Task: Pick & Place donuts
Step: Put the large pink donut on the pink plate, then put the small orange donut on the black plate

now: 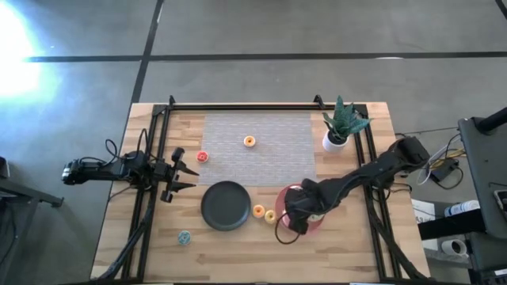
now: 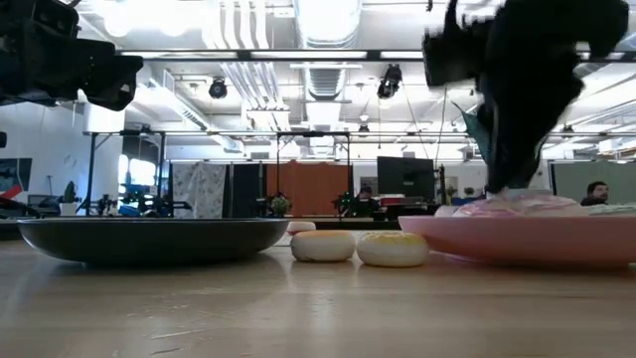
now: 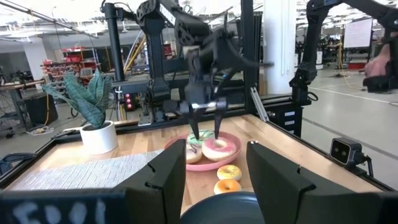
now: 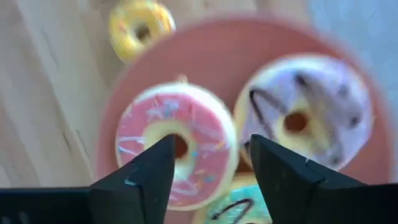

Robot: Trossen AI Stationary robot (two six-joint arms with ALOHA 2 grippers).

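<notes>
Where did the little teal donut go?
In the high view the teal donut sits alone on the wooden table near its front left corner, just left of and below the black plate.

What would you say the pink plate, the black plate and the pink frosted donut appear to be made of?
Pink plate: probably matte plastic, with an even colour and a thin rim. Black plate: likely plastic or melamine, smooth, with a faint sheen along its rim. Pink frosted donut: seemingly soft plastic or foam, with printed-looking sprinkles and a dull surface.
</notes>
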